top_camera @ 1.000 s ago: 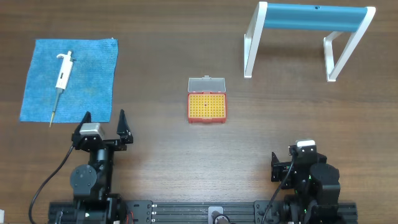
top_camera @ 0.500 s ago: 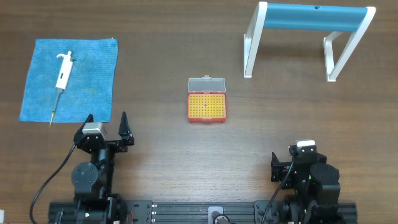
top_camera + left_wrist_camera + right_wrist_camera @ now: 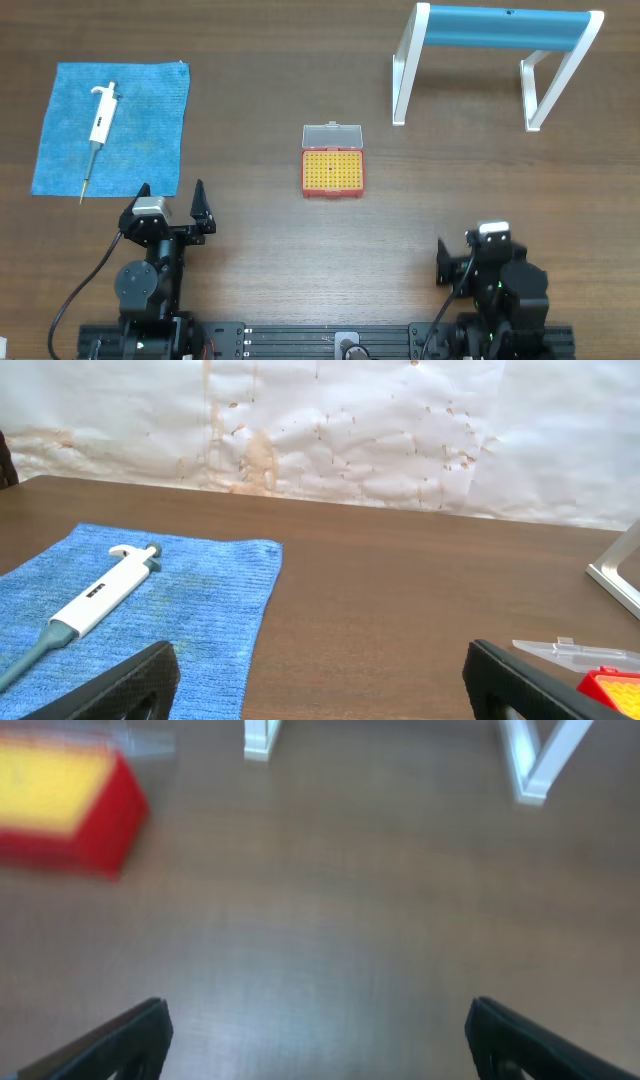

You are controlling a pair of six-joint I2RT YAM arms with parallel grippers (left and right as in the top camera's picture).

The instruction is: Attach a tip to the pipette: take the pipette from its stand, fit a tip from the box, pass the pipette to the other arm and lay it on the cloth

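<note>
The left tool point(image 3: 168, 190) at the lower left and the right tool point(image 3: 318, 1020) at the lower right both stand open and empty, while the pipette point(image 3: 101, 118), tip fitted, lies on the blue cloth point(image 3: 150, 140) at the upper left.

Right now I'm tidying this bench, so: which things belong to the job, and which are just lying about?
Job: pipette, cloth, tip box, stand.
Lying about: a cable by the left arm's base.
</note>
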